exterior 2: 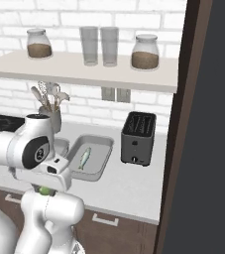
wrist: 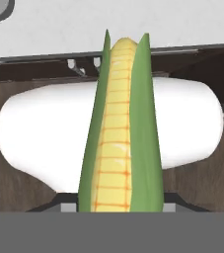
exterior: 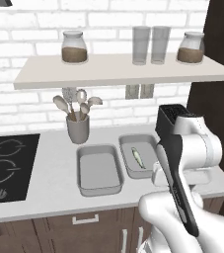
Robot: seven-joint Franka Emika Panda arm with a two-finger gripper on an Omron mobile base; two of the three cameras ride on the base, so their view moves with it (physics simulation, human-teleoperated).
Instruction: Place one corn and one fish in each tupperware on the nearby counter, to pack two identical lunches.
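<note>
An ear of corn (wrist: 119,133), yellow with green husk leaves, stands up between my fingers, and my gripper (wrist: 119,206) is shut on it. A bit of its green husk (exterior 2: 44,190) peeks out under my hand, low in front of the counter (exterior 2: 129,186) edge. Two grey tupperware trays lie side by side on the counter (exterior: 54,192). The left tupperware (exterior: 99,172) is empty. The right tupperware (exterior: 145,146) holds one silvery fish (exterior: 138,157). From the right base view the fish (exterior 2: 85,158) lies in its tupperware (exterior 2: 98,149), just beyond my arm.
A dark toaster (exterior 2: 139,138) stands right of the trays. A grey utensil cup (exterior: 78,127) sits behind them, and a black cooktop (exterior: 5,165) lies at the left. A shelf (exterior: 123,69) with jars and glasses hangs above. A tall dark panel (exterior 2: 208,124) closes the right side.
</note>
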